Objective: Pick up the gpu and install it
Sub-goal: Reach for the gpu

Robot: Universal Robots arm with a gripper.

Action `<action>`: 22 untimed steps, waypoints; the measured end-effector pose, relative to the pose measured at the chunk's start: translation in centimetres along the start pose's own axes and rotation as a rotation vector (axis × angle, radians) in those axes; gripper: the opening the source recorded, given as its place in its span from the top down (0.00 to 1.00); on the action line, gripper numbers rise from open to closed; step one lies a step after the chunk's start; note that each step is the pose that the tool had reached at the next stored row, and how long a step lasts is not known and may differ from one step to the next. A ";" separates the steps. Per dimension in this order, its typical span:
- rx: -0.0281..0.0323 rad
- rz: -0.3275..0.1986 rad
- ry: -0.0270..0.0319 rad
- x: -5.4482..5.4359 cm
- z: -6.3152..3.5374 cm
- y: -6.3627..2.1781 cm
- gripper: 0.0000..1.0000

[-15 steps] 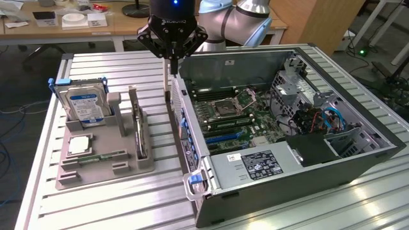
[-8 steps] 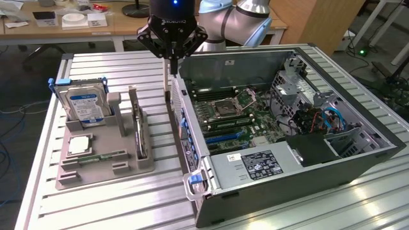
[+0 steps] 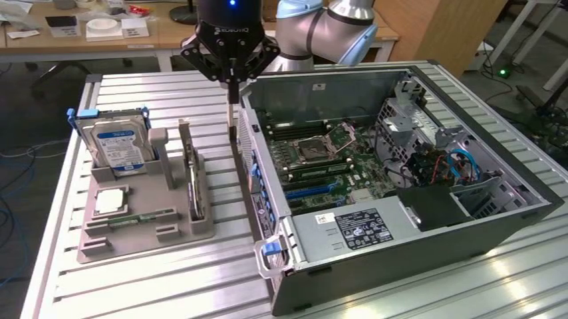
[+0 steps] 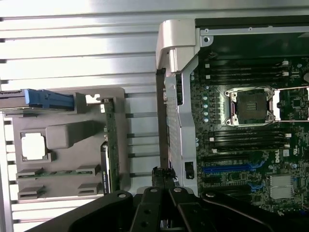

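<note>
The gpu [image 3: 193, 181] stands on its long edge in a slot of the grey holder [image 3: 146, 229] on the exterior view's left; it is a slim dark card with a metal end. In the wrist view the gpu [image 4: 108, 147] shows edge-on along the holder's [image 4: 67, 137] side. My gripper [image 3: 233, 93] hangs above the gap between the holder and the open computer case [image 3: 373, 266], behind the card's far end and higher than it. The gripper [image 4: 163, 178] is shut with nothing between its fingers and is not touching the card.
A silver hard drive [image 3: 116, 145] with a blue-white label stands at the holder's back left. A processor chip [image 3: 110, 199] and a green memory stick [image 3: 133, 218] lie in the holder. The motherboard [image 3: 328, 166] lies exposed inside the case. Desks stand behind the ribbed metal table [image 3: 159, 279].
</note>
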State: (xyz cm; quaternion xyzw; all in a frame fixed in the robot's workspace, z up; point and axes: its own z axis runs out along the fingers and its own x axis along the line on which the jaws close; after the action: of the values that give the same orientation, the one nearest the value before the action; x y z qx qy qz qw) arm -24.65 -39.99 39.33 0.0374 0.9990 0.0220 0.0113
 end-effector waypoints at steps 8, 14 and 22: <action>-0.0001 0.000 -0.0001 1.2 -0.03 -0.09 0.89; -0.0001 0.000 0.0000 2.0 -0.05 -0.15 0.89; 0.0000 0.000 0.0000 3.0 -0.07 -0.22 0.89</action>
State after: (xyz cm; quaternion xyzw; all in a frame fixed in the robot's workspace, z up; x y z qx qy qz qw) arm -27.70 -39.99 39.33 0.0374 0.9990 0.0220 0.0112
